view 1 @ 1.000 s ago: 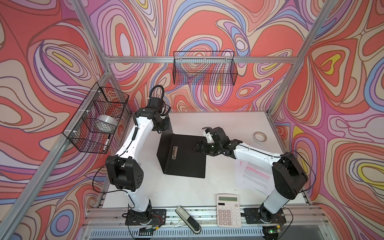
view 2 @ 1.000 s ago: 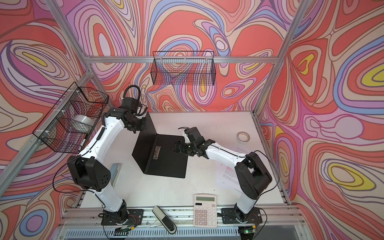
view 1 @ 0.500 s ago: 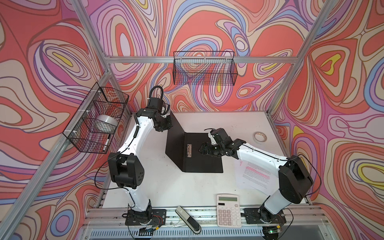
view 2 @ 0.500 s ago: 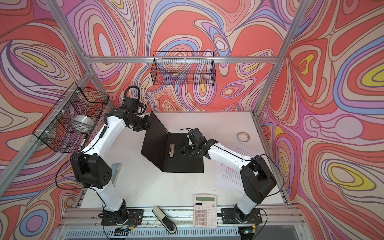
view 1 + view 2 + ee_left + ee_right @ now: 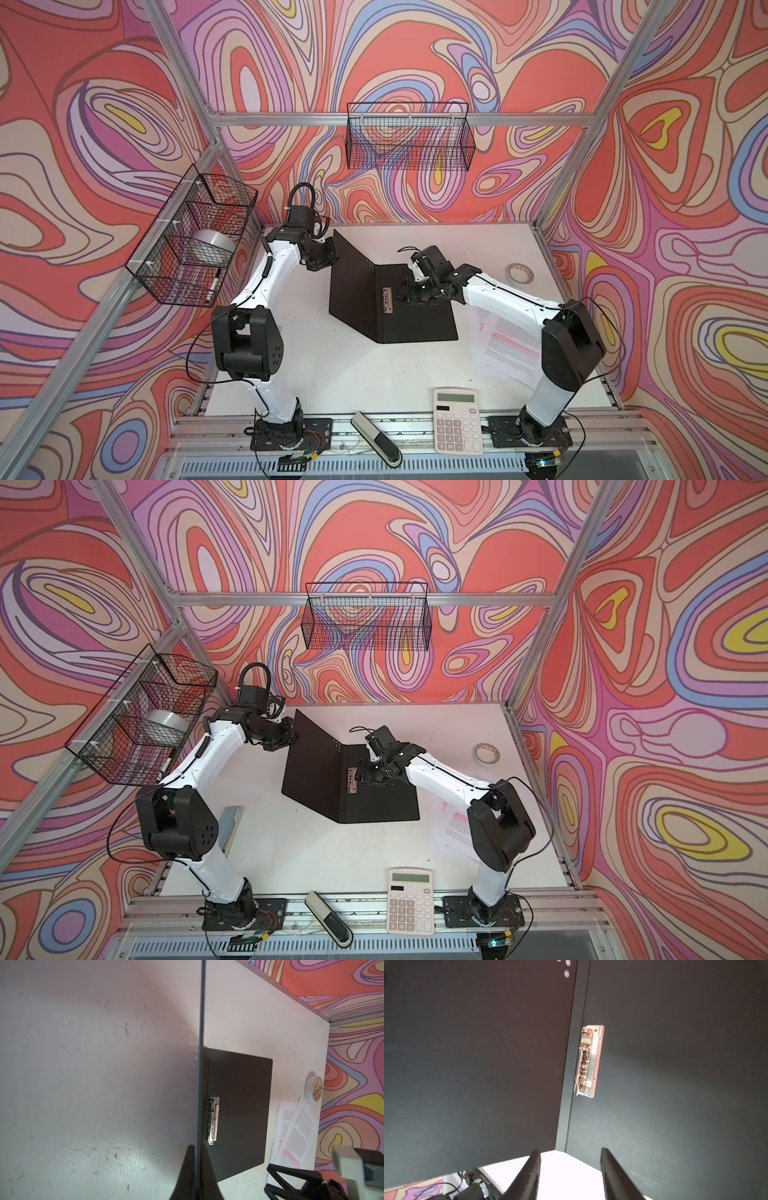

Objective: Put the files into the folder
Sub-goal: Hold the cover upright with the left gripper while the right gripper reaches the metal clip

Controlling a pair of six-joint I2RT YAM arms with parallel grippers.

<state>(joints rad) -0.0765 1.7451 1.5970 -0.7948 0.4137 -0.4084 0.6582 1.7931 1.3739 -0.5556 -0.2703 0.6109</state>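
Black plastic sits between your left fingers [image 5: 188,1169]: the left gripper [image 5: 332,261] is pressed shut on the folder [image 5: 415,328], pinching the free edge of its raised cover with one finger on each face. From those fingers the cover slants down to the spine, so the folder stands open like a book, its other cover flat on the white table [image 5: 353,374]. In the left wrist view you look along the held cover edge-on, a thin dark line running away from the fingertips.

Move right to the spine. The metal clip [image 5: 387,300] lies on the flat cover just beside the fold, lengthwise along it. Your right gripper [image 5: 570,1150] hovers over the flat cover with its tips aimed at the clip and just short of it; whether they touch the cover you cannot tell from these views. Its fingers [image 5: 531,1169] are spread, with nothing between them.

Behind the right fingers, past the flat cover's outer edge, the files [image 5: 507,345] lie on the table, outside the folder: white sheets slightly fanned, some lines highlighted pink, partly hidden under the right forearm. A tape roll [image 5: 519,274] sits on the table to the far side of that forearm, well apart from both grippers. The calculator [image 5: 457,419] rests at the table's near edge, well away from all the fingers.
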